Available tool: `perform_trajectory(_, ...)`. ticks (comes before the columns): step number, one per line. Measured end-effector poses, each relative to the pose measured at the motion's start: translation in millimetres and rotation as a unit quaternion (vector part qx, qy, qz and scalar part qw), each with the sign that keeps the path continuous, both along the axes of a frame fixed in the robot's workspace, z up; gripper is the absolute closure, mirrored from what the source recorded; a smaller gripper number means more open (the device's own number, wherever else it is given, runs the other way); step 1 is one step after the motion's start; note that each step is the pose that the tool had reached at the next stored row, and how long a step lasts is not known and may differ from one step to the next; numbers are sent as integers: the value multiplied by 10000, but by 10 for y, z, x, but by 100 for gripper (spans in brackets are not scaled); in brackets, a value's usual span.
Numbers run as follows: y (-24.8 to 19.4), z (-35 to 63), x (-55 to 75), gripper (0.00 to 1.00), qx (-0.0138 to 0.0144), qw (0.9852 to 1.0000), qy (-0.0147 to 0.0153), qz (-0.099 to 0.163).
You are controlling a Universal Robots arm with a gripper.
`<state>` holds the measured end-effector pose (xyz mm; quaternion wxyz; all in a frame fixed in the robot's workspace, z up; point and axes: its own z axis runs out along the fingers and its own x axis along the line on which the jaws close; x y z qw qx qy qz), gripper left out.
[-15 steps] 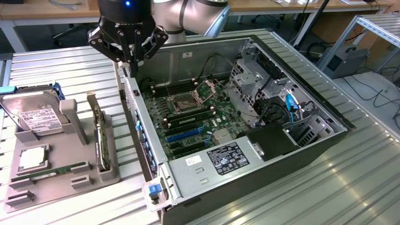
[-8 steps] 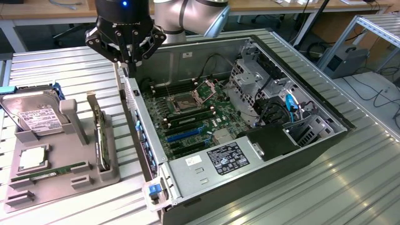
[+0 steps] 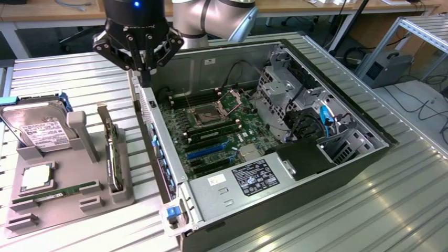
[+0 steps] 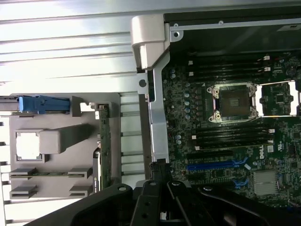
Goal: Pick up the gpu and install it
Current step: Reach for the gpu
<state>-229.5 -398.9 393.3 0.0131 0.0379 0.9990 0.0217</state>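
Though ribbed and silvery, metal tabletop (image 3: 392,210) under computer case (image 3: 294,215), desks (image 3: 56,16) behind.

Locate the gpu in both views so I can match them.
Exterior view: the gpu stands on edge in the grey holder, at the exterior view's left of the computer case, in the slot nearest the case.
Wrist view: the gpu is seen edge-on in the same slot, between the holder's raised block and the case wall.
Shared landmark: the CPU socket on the motherboard.
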Motion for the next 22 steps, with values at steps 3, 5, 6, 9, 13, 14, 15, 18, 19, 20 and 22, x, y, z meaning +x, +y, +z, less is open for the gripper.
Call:
perform_trajectory(3,0,0,-12,89,0,10000,0,0)
perform_trajectory(5,0,0,-19,89,0,10000,0,0)
perform_trajectory(6,0,0,-23,89,0,10000,0,0)
perform_trajectory(9,0,0,-33,89,1,10000,0,0)
perform_trajectory(13,0,0,-48,89,1,10000,0,0)
perform_trajectory(14,0,0,-51,89,0,10000,0,0)
perform_trajectory(15,0,0,-54,89,0,10000,0,0)
perform_trajectory(18,0,0,-63,89,0,10000,0,0)
perform_trajectory(19,0,-1,-66,89,1,10000,0,0)
perform_trajectory(20,0,0,-69,89,0,10000,0,0)
perform_trajectory(22,0,0,-74,89,0,10000,0,0)
